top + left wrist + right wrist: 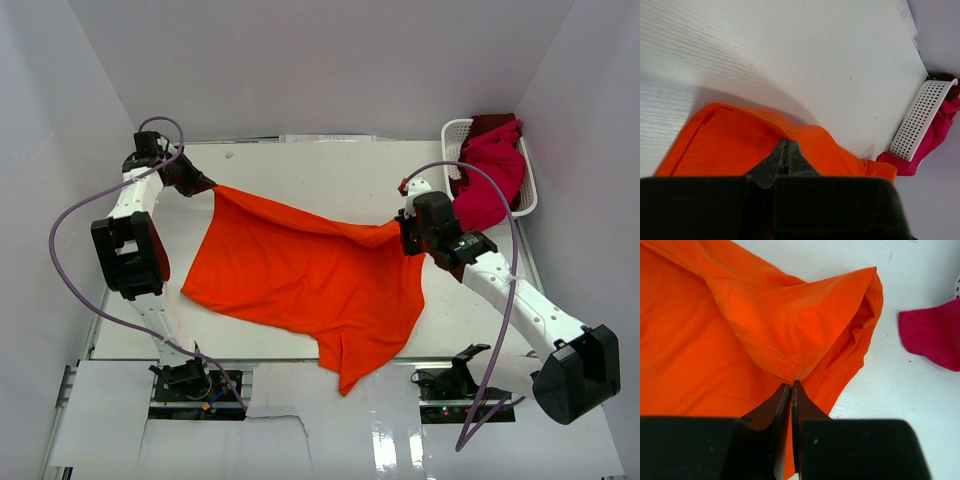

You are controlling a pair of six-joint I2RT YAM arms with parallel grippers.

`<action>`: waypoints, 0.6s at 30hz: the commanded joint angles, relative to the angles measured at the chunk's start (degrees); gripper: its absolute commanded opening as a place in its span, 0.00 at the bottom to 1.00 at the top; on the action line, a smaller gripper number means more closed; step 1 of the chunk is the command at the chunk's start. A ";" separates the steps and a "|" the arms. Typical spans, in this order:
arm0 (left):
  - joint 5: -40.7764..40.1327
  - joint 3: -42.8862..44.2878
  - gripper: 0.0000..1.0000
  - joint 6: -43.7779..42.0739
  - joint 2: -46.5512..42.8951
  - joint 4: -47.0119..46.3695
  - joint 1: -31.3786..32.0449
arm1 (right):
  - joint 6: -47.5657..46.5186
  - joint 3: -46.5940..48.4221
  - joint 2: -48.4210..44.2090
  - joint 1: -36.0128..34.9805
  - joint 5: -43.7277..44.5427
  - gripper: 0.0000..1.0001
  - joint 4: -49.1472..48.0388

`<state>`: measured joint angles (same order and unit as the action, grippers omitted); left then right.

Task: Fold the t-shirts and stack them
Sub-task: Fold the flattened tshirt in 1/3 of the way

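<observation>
A large bright orange t-shirt (300, 275) hangs stretched between my two grippers over the white table, its lower part draping onto the table and past the near edge. My left gripper (208, 185) is shut on its far-left corner; the left wrist view shows that gripper (786, 141) pinching a fold of the orange t-shirt (735, 147). My right gripper (404, 235) is shut on the shirt's right corner. There the orange t-shirt (755, 320) has a hemmed fold clamped in the right gripper (791, 382). Crimson-magenta and dark red t-shirts (492, 175) spill out of the basket.
A white lattice basket (455, 132) stands at the table's far right corner, also seen as the basket (920, 117) in the left wrist view. A crimson shirt edge (932, 335) lies on the table close to my right gripper. White walls enclose the table.
</observation>
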<state>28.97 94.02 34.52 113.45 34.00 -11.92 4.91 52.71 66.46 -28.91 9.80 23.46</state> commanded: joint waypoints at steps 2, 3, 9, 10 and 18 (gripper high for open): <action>0.82 -0.85 0.00 -0.60 -4.38 -1.57 -0.38 | 1.51 -0.59 -0.19 -0.63 2.67 0.08 -1.40; 0.82 -0.68 0.00 -0.60 -4.03 -1.57 -0.38 | 1.51 0.19 0.86 -0.54 3.29 0.08 -1.40; 0.74 1.34 0.00 -0.07 -2.97 -1.57 -0.38 | -0.60 6.96 8.24 1.65 3.47 0.08 -2.28; 0.56 1.60 0.00 -0.07 -2.80 -1.57 -0.38 | -1.21 9.14 9.38 2.79 2.25 0.08 -2.98; -0.14 4.33 0.00 0.63 -0.60 -1.13 -0.38 | -4.38 21.90 26.33 8.60 -3.82 0.08 -5.71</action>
<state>28.97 95.77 34.70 113.47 33.82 -11.92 2.48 69.78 87.83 -21.87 8.71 20.95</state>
